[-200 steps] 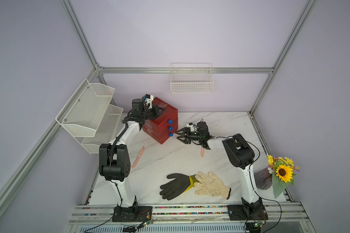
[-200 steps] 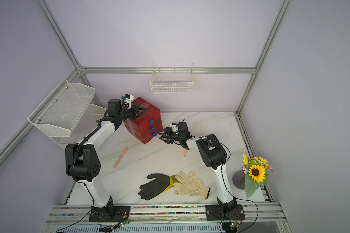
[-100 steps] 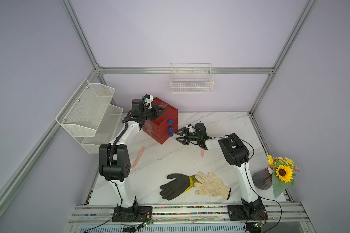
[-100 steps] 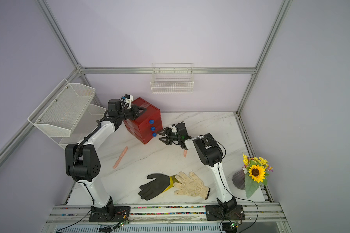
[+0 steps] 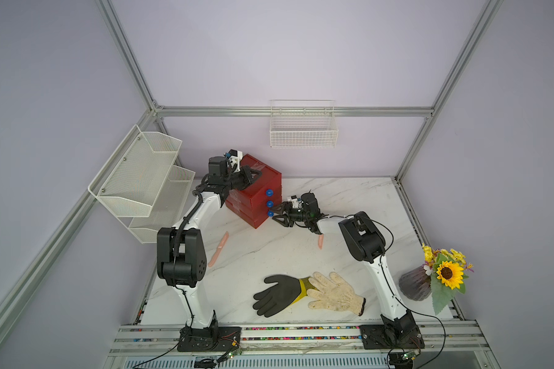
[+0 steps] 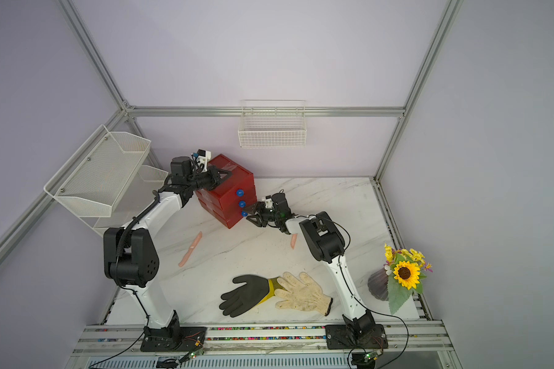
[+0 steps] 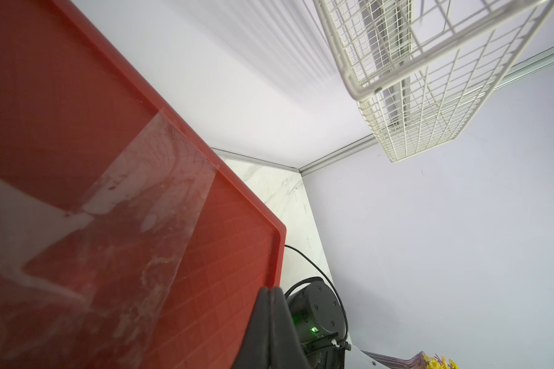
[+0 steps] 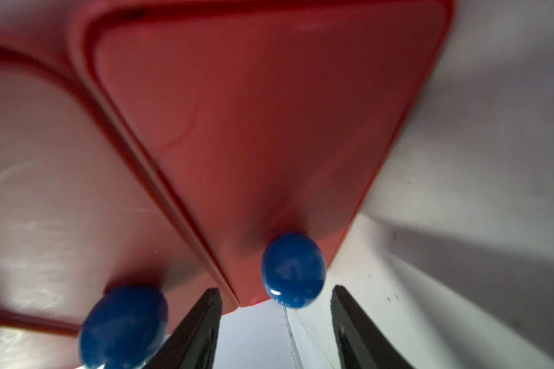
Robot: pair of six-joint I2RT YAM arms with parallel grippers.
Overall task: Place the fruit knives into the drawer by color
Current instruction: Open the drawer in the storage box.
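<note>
The right gripper (image 5: 275, 213) is being narrowed, half-open, around the lowest blue ball knob (image 8: 293, 270) of the red three-drawer plastic cabinet (image 5: 253, 191), which is being steadied by the shut left gripper (image 5: 257, 174). Opening is probably being prepared. A salmon pink plastic knife (image 5: 218, 249) is lying at its seven o'clock, a second pink knife (image 5: 320, 242) at four.

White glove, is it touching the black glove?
Touching. In both top views the white glove has its fingers lying over the black glove at its yellow cuff, with no gap between them.

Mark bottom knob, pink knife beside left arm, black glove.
bottom knob (image 5: 270, 213), in a top view, ball's centre
pink knife (image 5: 218, 249), in a top view, mid-length
black glove (image 5: 275, 294), in a top view, palm
</note>
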